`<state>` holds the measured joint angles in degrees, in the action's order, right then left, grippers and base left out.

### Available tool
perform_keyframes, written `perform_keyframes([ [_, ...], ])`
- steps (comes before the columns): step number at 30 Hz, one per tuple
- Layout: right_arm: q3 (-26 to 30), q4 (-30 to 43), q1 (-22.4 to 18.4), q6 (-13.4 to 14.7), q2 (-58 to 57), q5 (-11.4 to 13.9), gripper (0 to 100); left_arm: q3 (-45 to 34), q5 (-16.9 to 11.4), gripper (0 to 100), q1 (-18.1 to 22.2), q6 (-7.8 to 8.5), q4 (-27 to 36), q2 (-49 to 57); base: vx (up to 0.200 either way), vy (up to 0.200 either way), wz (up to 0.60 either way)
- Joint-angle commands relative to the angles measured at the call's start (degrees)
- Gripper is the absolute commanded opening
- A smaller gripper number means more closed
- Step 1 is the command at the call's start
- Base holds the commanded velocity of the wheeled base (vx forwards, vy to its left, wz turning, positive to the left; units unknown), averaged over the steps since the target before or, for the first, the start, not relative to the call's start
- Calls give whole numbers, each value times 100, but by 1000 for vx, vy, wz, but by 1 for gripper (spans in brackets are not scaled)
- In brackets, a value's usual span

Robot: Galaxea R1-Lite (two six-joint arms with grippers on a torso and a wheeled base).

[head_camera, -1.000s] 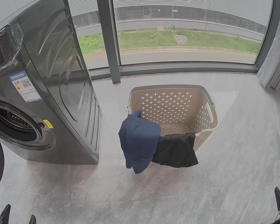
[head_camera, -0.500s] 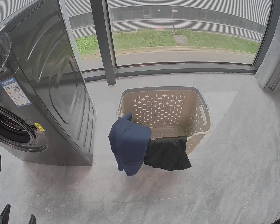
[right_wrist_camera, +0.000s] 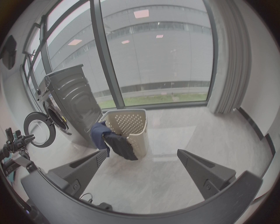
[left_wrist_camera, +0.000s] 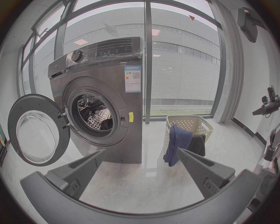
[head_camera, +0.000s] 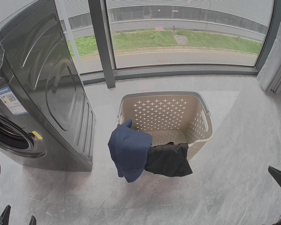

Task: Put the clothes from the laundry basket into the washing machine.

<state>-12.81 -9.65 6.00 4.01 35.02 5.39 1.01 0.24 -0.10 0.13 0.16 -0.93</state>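
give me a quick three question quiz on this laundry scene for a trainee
1. True or false: the washing machine door stands open.
2. Where do the blue garment and black garment lie? A draped over the laundry basket rim; B bundled at its bottom; C inside the washing machine.
3. Fill in: the left hand and right hand are both ____, holding nothing.
Key: 1 true; 2 A; 3 open.

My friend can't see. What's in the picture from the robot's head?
A tan laundry basket stands on the floor with blue clothes and black clothes draped over its near rim. A grey washing machine stands to its left.
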Motion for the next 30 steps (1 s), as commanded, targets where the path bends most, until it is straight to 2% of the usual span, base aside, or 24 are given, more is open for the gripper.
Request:
perform_keyframes([
  [1, -90, -915, 815, 293, 2738, 59, 100, -101, 2, 100, 1, 4, 2, 66, 0, 0, 0],
  [2, -116, -1074, 1061, 495, 3116, 15, 100, -101, 2, 100, 1, -5, 2, 66, 0, 0, 0],
  [4, -169, -1170, 1193, 662, 3327, -20, 100, -101, 2, 100, 1, -5, 2, 66, 0, 0, 0],
  [6, -345, -1408, 1597, 1137, 3863, -222, 100, -101, 2, 100, 1, 13, 2, 66, 0, 0, 0],
  [7, -362, -1434, 1659, 1199, 3933, -275, 100, -101, 2, 100, 1, 4, 2, 66, 0, 0, 0],
  [10, -406, -1575, 1975, 1489, 4267, -592, 100, -101, 2, 100, 1, 4, 2, 66, 0, 0, 0],
  [11, -441, -1645, 2178, 1603, 4469, -794, 100, -101, 2, 100, 1, -5, 2, 66, 0, 0, 0],
  [13, -512, -1759, 2353, 1673, 4698, -926, 100, -101, 2, 100, 1, -5, 2, 66, 0, 0, 0],
  [15, -582, -1900, 2459, 1726, 4891, -952, 100, -101, 2, 100, 1, -5, 2, 66, 0, 0, 0],
  [21, -855, -2286, 2617, 1858, 5568, -1101, 100, -101, 2, 100, 1, -31, -7, 66, 0, 0, 0],
  [24, -978, -2656, 2722, 1884, 6174, -1260, 100, -101, 2, 100, 1, -57, -7, 66, 0, 0, 0],
  [30, -1136, -3350, 2810, 1875, 6869, -1286, 100, -101, 2, 100, 1, -66, -7, 66, 0, 0, 0],
])
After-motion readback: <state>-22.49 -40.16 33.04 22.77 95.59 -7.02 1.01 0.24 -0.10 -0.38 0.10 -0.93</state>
